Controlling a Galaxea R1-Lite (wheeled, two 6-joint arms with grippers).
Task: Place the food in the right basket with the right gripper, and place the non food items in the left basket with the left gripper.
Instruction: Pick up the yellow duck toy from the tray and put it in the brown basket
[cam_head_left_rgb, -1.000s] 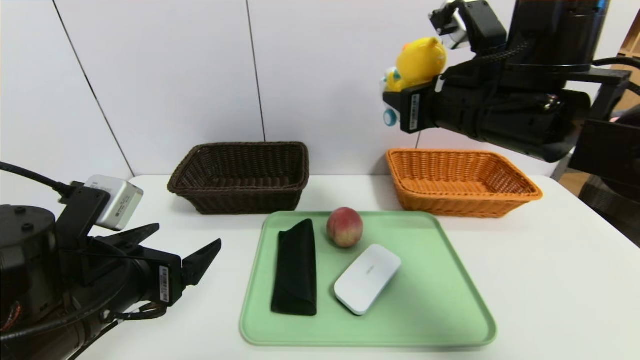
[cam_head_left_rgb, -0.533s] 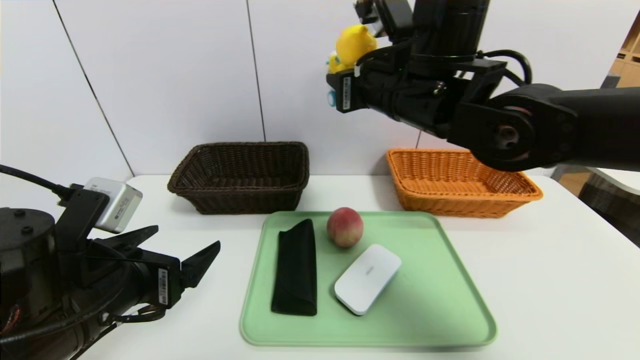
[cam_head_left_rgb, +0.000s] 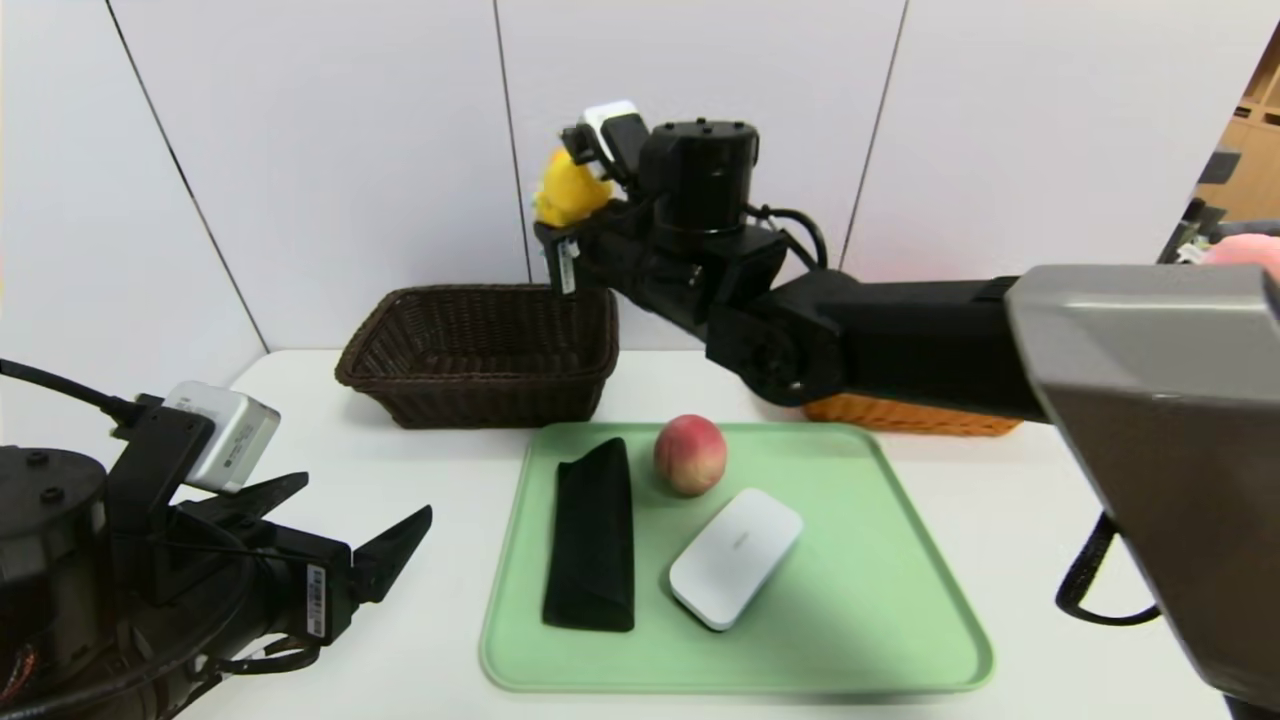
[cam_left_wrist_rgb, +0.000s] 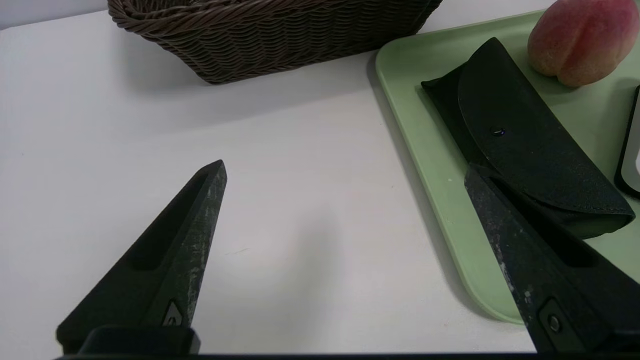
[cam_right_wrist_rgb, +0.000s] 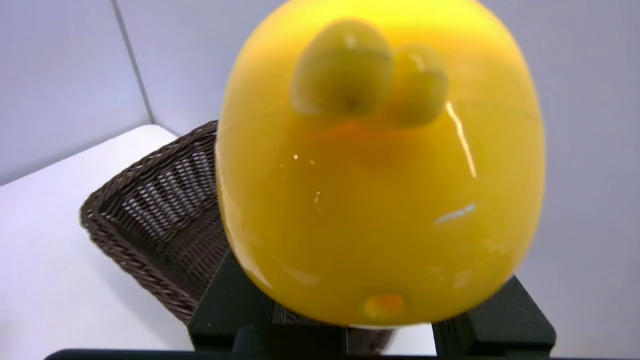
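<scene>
Two baskets sit at the back of our white table (cam_head_left_rgb: 1050, 520): a dark brown basket (cam_head_left_rgb: 480, 350) on our left and an orange basket (cam_head_left_rgb: 900, 415) on our right, mostly hidden behind our right arm. Our right gripper (cam_head_left_rgb: 555, 240) is raised above the near right corner of the brown basket, clamped tight on a yellow toy (cam_head_left_rgb: 565, 190) with a rounded, glossy body. Our left gripper (cam_head_left_rgb: 340, 535) hovers low over the table at the near left, its fingers (cam_left_wrist_rgb: 185, 240) spread wide and holding nothing. Between the baskets and us lies a light green tray (cam_head_left_rgb: 900, 620). On it, a black case (cam_head_left_rgb: 592, 540) lies lengthwise at the left, a peach (cam_head_left_rgb: 690, 455) sits at the far edge, and a white flat device (cam_head_left_rgb: 735, 558) rests just in front of the peach.
</scene>
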